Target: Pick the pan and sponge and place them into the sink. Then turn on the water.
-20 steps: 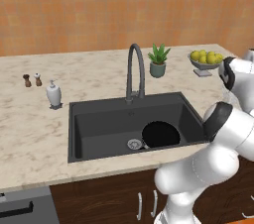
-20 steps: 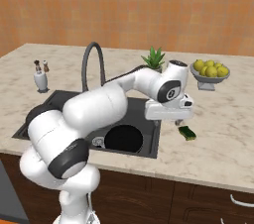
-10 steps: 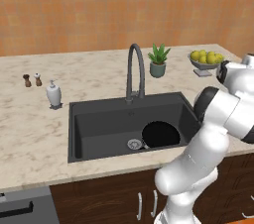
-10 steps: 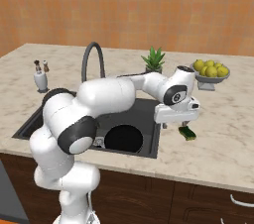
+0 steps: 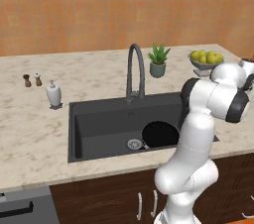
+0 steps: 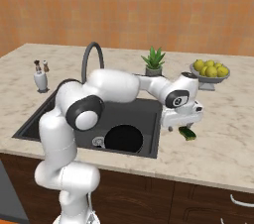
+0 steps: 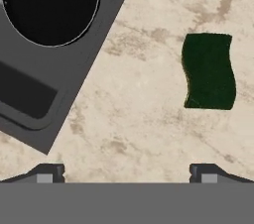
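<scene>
The black pan (image 6: 123, 139) lies in the dark grey sink (image 6: 44, 114), to the right of the drain; it also appears as the pan (image 5: 159, 135) and the pan (image 7: 49, 5). The sponge (image 6: 188, 133) rests on the counter just right of the sink, its dark green side up in the hand view (image 7: 208, 71). My gripper (image 6: 179, 127) hovers over the counter beside the sponge, open with nothing between its fingertips (image 7: 47, 173). In the hand view the sponge lies ahead and to the right of the gripper (image 7: 126, 176). The water is out of view at the faucet (image 5: 135, 69).
A bowl of yellow fruit (image 6: 210, 72) and a potted plant (image 6: 154, 62) stand behind the sponge. A soap dispenser (image 5: 53, 94) and two small shakers (image 5: 32, 80) sit left of the sink. The sink's corner (image 7: 39, 139) lies close to the left fingertip.
The arm has swung further right, its elbow now over the sink's right side, and the hand has dropped slightly toward the counter by the sponge. Pan and sponge have not moved.
</scene>
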Available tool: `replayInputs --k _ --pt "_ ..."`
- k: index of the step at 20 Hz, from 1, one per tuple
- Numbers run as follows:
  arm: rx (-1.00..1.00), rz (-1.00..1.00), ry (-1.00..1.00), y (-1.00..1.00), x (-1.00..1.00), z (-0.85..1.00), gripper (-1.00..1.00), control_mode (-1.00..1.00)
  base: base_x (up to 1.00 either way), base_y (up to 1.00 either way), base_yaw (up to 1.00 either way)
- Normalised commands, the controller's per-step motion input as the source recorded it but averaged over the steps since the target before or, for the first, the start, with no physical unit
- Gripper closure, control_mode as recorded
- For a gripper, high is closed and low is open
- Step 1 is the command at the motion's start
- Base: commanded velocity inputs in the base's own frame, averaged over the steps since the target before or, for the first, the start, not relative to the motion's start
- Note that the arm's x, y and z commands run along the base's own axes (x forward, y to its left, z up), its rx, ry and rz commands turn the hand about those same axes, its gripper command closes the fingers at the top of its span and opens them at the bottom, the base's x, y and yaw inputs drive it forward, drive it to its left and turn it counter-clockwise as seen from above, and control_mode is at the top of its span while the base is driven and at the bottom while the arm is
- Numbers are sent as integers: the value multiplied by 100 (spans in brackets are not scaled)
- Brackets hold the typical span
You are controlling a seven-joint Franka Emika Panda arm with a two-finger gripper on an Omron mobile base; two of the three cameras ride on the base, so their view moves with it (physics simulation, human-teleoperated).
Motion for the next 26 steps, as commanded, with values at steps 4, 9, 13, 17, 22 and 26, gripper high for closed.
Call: replayInputs --k 4,9,13,17,22,26 --pt "0 5 -2 -17 22 -29 -100 -100 0 0 0" --pt "-1 3 0 -6 28 -36 -100 -100 0 0 0" --pt "0 3 -2 -8 34 -29 -100 -100 0 0 0" --pt "-2 4 -4 -1 34 -28 -100 -100 0 0 0" --pt "-5 4 -5 0 33 -34 -100 -100 0 0 0" --pt "-2 4 -8 -3 31 -26 -100 -100 0 0 0"
